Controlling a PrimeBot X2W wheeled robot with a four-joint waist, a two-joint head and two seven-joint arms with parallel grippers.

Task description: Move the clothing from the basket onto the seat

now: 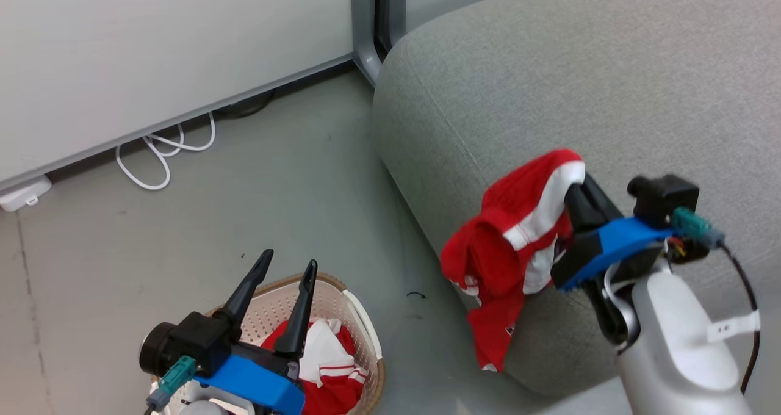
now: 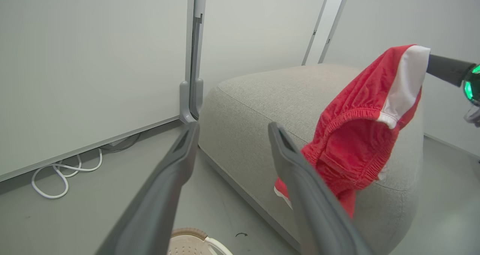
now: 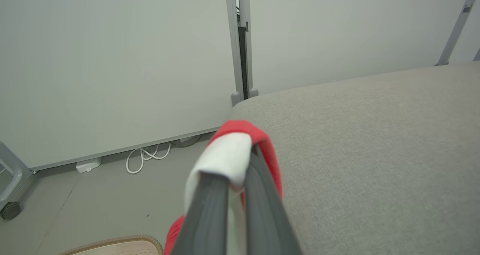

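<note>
My right tool (image 1: 576,190) pinches a limp red-and-white garment (image 1: 512,232) by the rounded grey woven sofa (image 1: 549,85), left tool (image 1: 291,258) spread.

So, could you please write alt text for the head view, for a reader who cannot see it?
The right claw holds a red-and-white garment at the edge of the grey sofa. At lower left, the open left claw hovers above a basket with another red garment.

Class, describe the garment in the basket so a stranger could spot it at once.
Left of the grey sofa, a cream basket stands on the floor by the open left gripper. The garment lies crumpled inside it; its red twin hangs at the sofa's edge from the right gripper.
</note>
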